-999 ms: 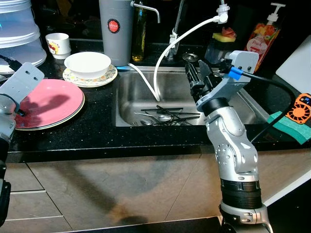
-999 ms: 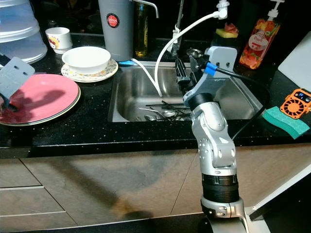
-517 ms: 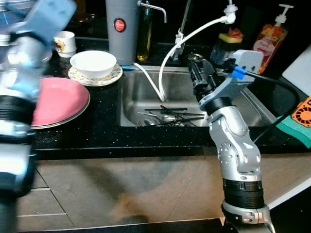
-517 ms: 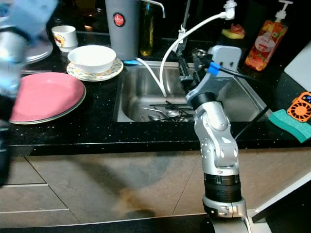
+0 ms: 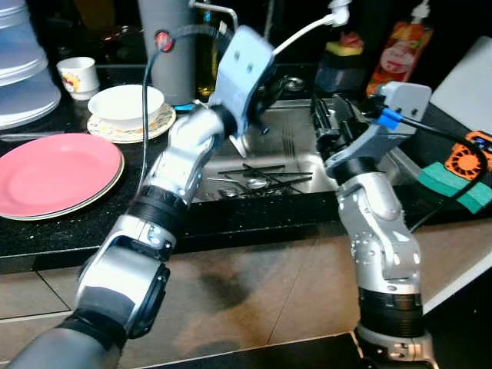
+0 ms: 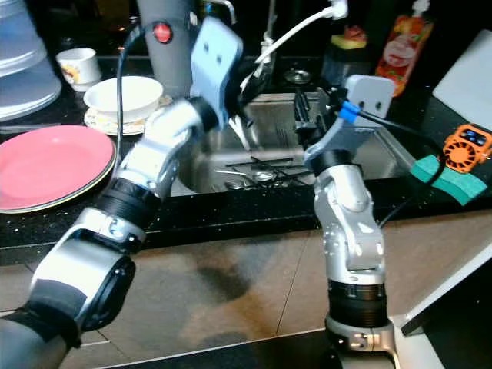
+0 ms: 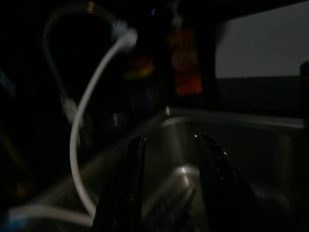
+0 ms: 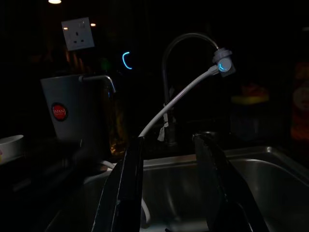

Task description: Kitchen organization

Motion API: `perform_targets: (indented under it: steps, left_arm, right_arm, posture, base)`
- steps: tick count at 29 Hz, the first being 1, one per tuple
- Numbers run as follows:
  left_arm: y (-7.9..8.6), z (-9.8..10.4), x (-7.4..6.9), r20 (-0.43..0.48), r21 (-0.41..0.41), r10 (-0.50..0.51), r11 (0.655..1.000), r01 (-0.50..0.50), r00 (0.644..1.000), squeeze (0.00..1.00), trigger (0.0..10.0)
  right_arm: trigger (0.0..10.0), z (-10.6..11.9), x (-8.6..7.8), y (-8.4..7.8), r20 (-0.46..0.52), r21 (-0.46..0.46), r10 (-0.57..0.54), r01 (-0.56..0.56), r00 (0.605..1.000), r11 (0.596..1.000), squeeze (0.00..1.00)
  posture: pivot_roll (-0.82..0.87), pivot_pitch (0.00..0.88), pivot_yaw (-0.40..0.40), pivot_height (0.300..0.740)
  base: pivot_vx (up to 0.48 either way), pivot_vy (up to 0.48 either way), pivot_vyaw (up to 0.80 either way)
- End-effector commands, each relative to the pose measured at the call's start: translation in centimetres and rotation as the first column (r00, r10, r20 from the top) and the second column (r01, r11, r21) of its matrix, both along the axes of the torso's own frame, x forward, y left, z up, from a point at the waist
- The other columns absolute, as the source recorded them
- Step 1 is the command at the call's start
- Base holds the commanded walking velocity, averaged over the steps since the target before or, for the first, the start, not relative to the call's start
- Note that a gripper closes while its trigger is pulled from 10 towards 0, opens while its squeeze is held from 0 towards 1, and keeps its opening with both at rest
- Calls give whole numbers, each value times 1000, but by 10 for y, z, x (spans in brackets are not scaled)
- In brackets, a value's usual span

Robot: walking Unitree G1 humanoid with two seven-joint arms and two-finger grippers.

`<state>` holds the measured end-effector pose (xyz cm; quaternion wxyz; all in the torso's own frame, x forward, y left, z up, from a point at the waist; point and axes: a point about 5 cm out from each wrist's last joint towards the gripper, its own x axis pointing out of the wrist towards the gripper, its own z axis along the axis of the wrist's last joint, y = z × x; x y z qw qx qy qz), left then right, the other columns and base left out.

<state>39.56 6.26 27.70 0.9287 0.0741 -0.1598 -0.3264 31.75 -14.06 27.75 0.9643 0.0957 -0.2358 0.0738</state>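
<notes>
Both grippers hang over the sink (image 5: pixel 400 165), fingers spread, gripping nothing: left gripper (image 7: pixel 169 159) above its left half, right gripper (image 8: pixel 166 164) above its right. Cutlery (image 5: pixel 257 178) lies in the sink; a pink plate (image 5: pixel 54 173) sits on the bench (image 5: pixel 77 231) left of it.

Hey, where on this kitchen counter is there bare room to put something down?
Bare black counter runs along the front edge, between the pink plate and the sink. A small patch lies right of the sink, before the green sponge. Crowded: the back left, with white bowl and cup, and the sink's utensils.
</notes>
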Motion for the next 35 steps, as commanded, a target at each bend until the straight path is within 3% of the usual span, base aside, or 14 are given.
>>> perform_targets:
  steps: [1, 11, 14, 19, 23, 27, 30, 35]
  left_arm:
    - [16, -4, 1, -60, -114, 17, 993, -24, 998, 0, 10000]
    - [35, 15, -9, 34, -164, 55, 985, -48, 998, 0, 10000]
    - [40, 18, -9, 49, -172, 110, 980, -100, 993, 0, 10000]
    - [38, 17, -13, 108, -137, 185, 976, -170, 977, 0, 10000]
    - [32, 17, -20, 139, -138, 169, 979, -150, 976, 0, 10000]
    - [29, 22, -35, 141, -304, 94, 951, -48, 986, 0, 10000]
    - [29, 21, -37, 147, -321, 123, 945, -70, 982, 0, 10000]
    - [21, 17, -46, 172, -278, 125, 958, -73, 977, 0, 10000]
  right_arm:
    - [10000, 2, -3, 1, 13, 0, 5, -5, 1000, 1000, 0]
    - [10000, 1, -2, 5, 8, 2, 21, -21, 1000, 1000, 0]
    - [10000, 0, -2, 5, 5, 3, 20, -20, 1000, 1000, 0]
    - [10000, 0, -2, 4, 4, 5, 14, -14, 1000, 1000, 0]
    - [10000, -1, -2, 3, 4, 5, 9, -9, 1000, 1000, 0]
    - [10000, -2, -3, 2, 1, 5, 3, -3, 1000, 1000, 0]
    - [10000, -2, -2, 2, 1, 5, 2, -2, 1000, 1000, 0]
    - [10000, -3, -2, 2, -1, 0, 0, 0, 1000, 1000, 0]
  posture:
    - [-29, 0, -2, 740]
    - [-8, 0, -14, 740]
    - [-4, 0, -14, 740]
    - [-5, 0, -12, 740]
    - [-5, 0, -12, 740]
    - [-6, 0, -9, 740]
    - [-3, 0, -9, 740]
    - [-3, 0, -9, 740]
  base:
    - [0, 0, 0]
    - [0, 0, 0]
    - [0, 0, 0]
    - [0, 0, 0]
    - [0, 0, 0]
    - [0, 0, 0]
    - [0, 0, 0]
    - [0, 0, 0]
